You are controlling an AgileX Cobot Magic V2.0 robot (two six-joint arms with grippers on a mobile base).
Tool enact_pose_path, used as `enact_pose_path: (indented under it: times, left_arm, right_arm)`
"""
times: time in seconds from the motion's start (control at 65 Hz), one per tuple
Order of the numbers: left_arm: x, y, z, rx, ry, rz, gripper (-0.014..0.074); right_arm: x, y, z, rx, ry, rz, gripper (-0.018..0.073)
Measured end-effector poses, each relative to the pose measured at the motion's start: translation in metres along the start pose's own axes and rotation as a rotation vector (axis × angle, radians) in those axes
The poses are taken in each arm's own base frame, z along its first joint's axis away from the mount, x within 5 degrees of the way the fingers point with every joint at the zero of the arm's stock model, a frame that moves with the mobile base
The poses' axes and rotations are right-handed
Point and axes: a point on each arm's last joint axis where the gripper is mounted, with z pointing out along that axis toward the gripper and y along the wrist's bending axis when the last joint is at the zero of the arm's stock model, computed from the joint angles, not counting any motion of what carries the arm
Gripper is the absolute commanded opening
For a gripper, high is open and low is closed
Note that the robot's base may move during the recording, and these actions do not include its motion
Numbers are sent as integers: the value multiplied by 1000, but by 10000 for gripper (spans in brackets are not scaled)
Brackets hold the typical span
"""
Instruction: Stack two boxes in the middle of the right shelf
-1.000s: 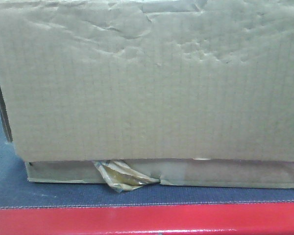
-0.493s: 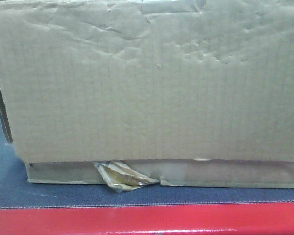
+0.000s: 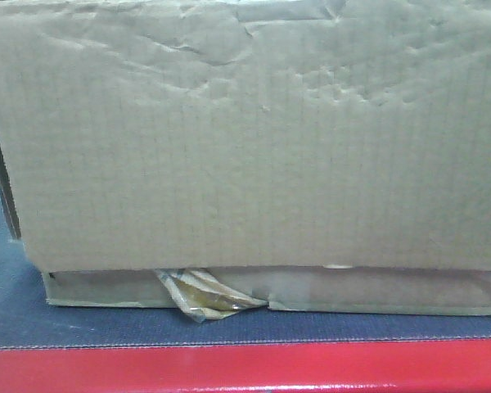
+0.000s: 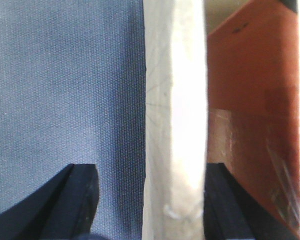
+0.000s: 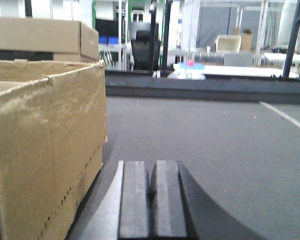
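Boxes sit one on top of the other. The tall box [image 3: 254,139] is the biggest thing. It fills the front view from 9 o'clock to 3 o'clock and up to 12 o'clock. Its face is wrinkly and dented near the top. It rests on the thin box [image 3: 376,291], which shows as a low strip toward 6 o'clock. The thin box lies on a blue platform [image 3: 106,327]. A red rim [image 3: 245,368] runs along the platform's front at 6 o'clock. A yellowish tape scrap [image 3: 204,299] sticks out of the thin box at about 7 o'clock.

In the left wrist view, the left gripper [image 4: 150,167] has its two black fingers apart, at 7 o'clock and 5 o'clock. A pale box wall [image 4: 172,100] runs between them from 12 o'clock to 6 o'clock. The finger at 5 o'clock is right against the wall. The other finger has a gap beside it.

In the right wrist view, the right gripper [image 5: 151,185] sits at 6 o'clock. Its fingers are pressed together with nothing between them. A brown box [image 5: 45,150] stands near it at 8 o'clock. It is not clear which box this is.
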Motion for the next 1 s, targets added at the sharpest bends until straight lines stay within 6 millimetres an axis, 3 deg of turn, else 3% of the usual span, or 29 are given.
enact_pose_path:
  times: [0.231, 0.369, 0.693, 0.785, 1.0]
  left_arm:
    - [0, 0, 0, 0, 0, 0, 330]
    - [0, 0, 0, 0, 0, 0, 330]
    - [1, 2, -11, 5, -27, -1, 330]
    - [1, 3, -12, 2, -30, 0, 330]
    - [1, 3, -12, 2, -28, 0, 330]
  right_arm:
    - [-78, 2, -2, -10, 147, 6, -160]
    - [-102, 2, 15, -13, 293, 6, -160]
    - [-107, 8, 35, -54, 416, 99, -154]
    - [-117, 10, 42, -67, 447, 121, -151]
    - [-145, 12, 84, -80, 622, 122, -136]
